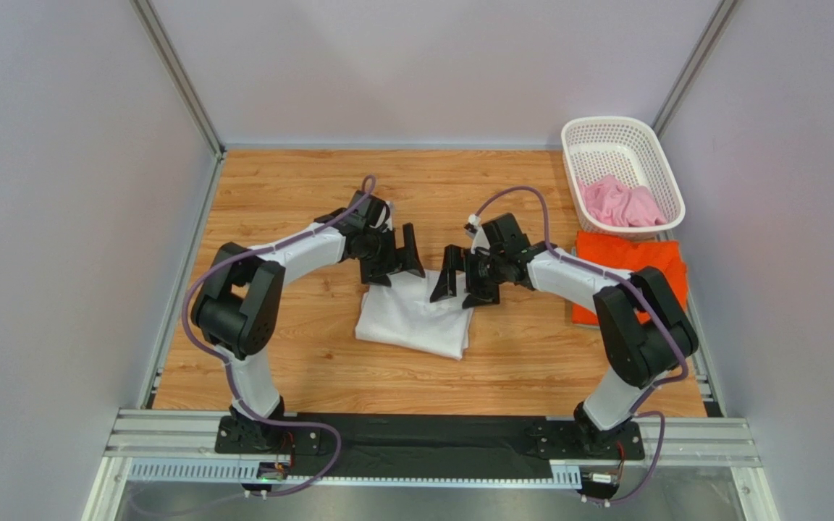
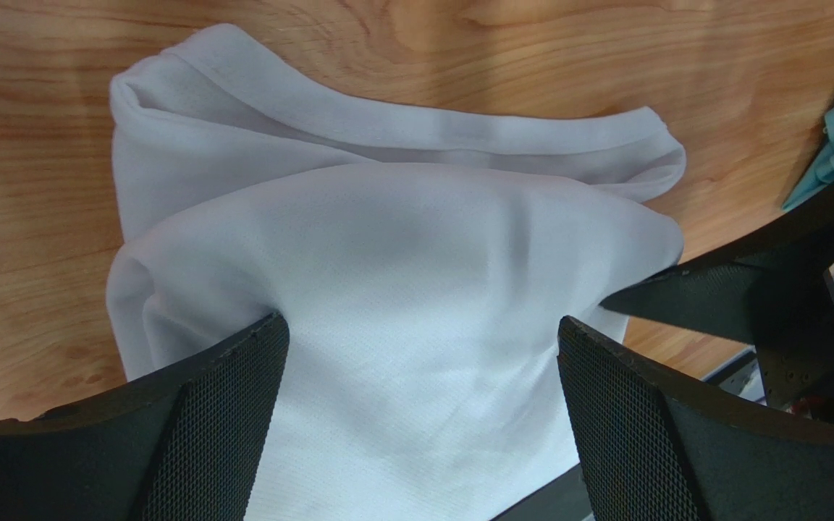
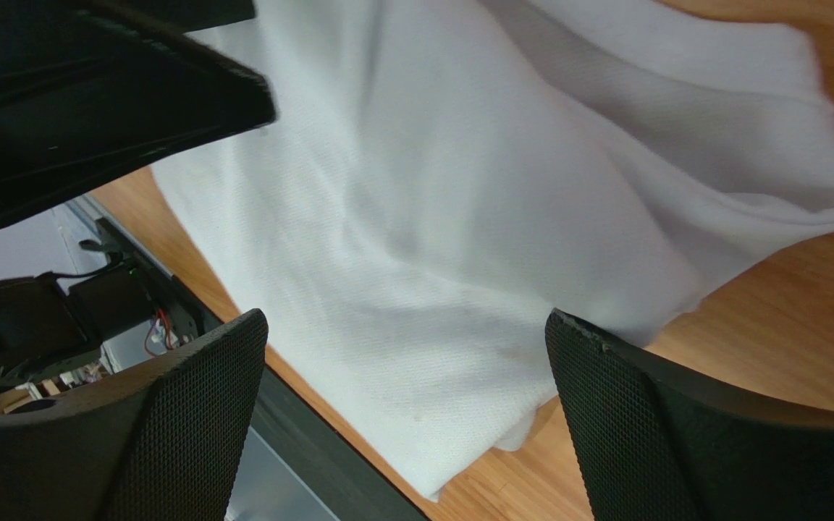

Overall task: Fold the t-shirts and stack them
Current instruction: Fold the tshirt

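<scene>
The white t-shirt (image 1: pixel 412 317) lies loosely folded at the middle of the surface (image 1: pixel 280 190), just beyond the two arm bases and between them. Its long axis runs left to right, slightly skewed.

The jaws of the left arm (image 1: pixel 280 252) and of the right arm (image 1: pixel 576 274) hang side by side over the far edge of this shirt. Both pairs of jaws are spread wide and grasp nothing. Each wrist view shows white cloth lying below the gap between the fingers. The shirt therefore lies below both pairs of jaws and toward their near side, about equally close to each arm.

Farther right, the orange t-shirt (image 1: pixel 630 261) lies folded flat on the surface, nearer the right arm. Judgement: stacking calls for carrying the white shirt rightward onto the orange one.

Beyond the orange shirt, the pink t-shirt (image 1: pixel 619 202) sits crumpled in the basket (image 1: pixel 615 126), not yet folded.
</scene>
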`<state>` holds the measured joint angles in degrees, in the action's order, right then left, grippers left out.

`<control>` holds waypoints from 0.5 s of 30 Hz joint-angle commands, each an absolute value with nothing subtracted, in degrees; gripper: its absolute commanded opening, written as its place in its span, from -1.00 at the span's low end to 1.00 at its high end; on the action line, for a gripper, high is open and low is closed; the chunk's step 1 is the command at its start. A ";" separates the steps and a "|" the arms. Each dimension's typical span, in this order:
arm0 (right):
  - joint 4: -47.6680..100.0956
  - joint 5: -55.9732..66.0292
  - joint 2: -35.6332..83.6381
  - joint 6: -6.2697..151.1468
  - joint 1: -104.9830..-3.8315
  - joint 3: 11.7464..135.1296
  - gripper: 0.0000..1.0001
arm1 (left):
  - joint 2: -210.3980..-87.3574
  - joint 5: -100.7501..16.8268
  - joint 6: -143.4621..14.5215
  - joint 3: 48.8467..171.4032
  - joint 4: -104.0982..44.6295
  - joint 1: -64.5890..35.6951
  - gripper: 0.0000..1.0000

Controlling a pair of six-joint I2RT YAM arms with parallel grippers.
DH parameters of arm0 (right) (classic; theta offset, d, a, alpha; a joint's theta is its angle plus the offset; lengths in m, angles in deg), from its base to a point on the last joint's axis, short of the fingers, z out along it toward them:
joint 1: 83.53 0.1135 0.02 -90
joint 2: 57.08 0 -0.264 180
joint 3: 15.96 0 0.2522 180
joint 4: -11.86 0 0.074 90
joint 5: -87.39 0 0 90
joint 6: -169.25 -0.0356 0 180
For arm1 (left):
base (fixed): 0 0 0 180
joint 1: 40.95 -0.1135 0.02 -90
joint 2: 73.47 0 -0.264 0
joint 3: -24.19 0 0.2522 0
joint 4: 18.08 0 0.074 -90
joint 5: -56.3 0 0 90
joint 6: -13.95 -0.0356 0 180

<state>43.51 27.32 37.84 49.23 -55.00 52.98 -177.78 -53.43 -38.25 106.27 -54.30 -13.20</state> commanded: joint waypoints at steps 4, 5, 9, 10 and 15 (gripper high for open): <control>41.70 25.16 43.11 52.71 -57.96 55.28 1.00 | -179.82 -54.35 -40.01 107.92 -53.90 -14.49 0.98; 41.53 25.16 44.25 52.88 -58.13 55.28 1.00 | -180.25 -54.18 -40.01 107.66 -53.90 -14.58 0.98; 41.53 24.63 46.45 53.68 -58.92 55.55 1.00 | -180.52 -53.04 -39.49 106.08 -53.55 -14.58 0.98; 41.44 24.46 46.72 53.94 -58.92 55.64 1.00 | -180.44 -52.78 -39.40 105.29 -53.37 -14.58 0.98; 42.58 23.31 46.02 54.56 -59.10 56.25 1.00 | -177.28 -52.24 -38.61 103.17 -53.55 -14.58 0.98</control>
